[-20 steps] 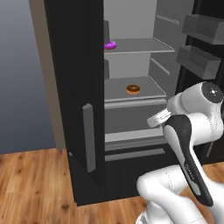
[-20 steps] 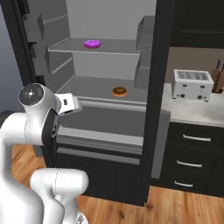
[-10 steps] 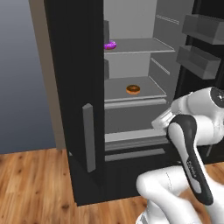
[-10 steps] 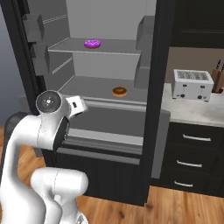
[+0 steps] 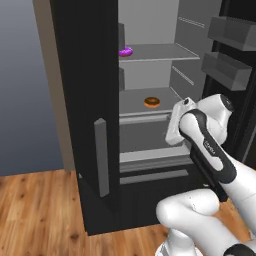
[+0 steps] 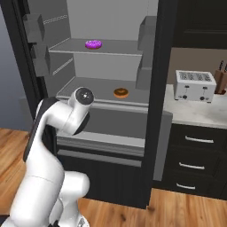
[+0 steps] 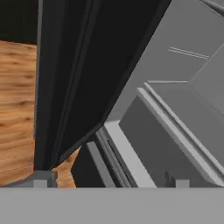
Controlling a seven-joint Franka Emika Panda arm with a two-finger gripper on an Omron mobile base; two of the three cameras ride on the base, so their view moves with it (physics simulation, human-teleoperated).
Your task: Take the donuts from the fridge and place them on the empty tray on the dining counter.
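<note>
We see the fingers (image 7: pixel 109 181) only in the hand view, as two small light grey tips at the bottom edge, one far to the left (image 7: pixel 40 180) and one far to the right: they stand wide apart, with nothing between them and touching nothing. They look at the lower front of the fridge (image 5: pixel 90 100), along the edge of its dark door and the grey drawer fronts, with the wooden floor (image 7: pixel 15 96) to the left.

The fridge is open in both base views. Inside it we count two grey shelves. On the upper shelf (image 6: pixel 119 46) lies the purple donut (image 6: pixel 93 44), near the front edge and about midway across as the right base view shows it. On the lower shelf (image 6: pixel 95 91) lies the orange-brown donut (image 6: pixel 121 92), near the middle of the shelf and close to its front edge. The two donuts are well apart, one shelf above the other, each lying flat. The door bins (image 5: pixel 227 67) on the open right door look empty as far as we can tell.

To the right of the fridge, a white toaster (image 6: pixel 193 85) stands on a pale tabletop (image 6: pixel 199 116) above black drawers (image 6: pixel 195 164), with a knife block (image 6: pixel 220 80) just beside it
</note>
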